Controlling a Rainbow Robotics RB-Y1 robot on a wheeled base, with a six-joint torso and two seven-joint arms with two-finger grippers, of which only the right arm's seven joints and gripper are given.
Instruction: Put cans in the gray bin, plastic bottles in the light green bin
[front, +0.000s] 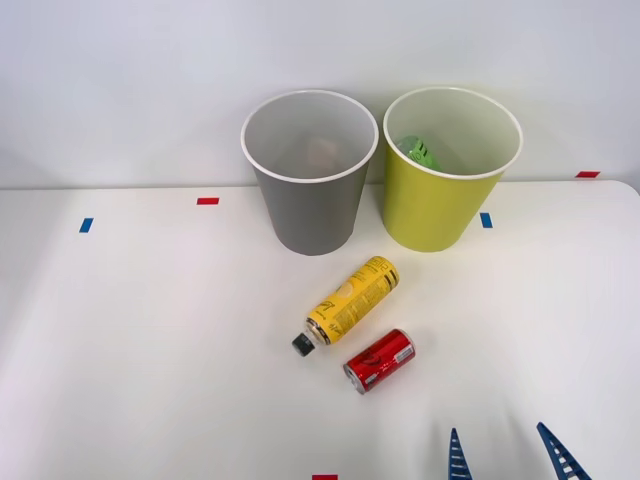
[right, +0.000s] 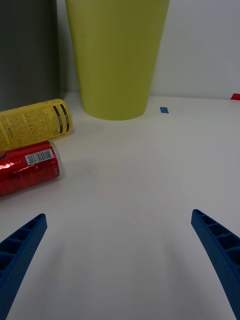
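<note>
A red can lies on its side on the white table, just in front of a yellow bottle with a black cap, also lying down. Behind them stand the gray bin and, to its right, the light green bin. A green bottle rests inside the light green bin, and a pale object sits dimly in the gray bin. My right gripper is open near the table's front edge, to the right of the red can, holding nothing.
Small blue and red tape marks dot the table. A white wall rises right behind the bins. Open tabletop spreads to the left and right of the lying items.
</note>
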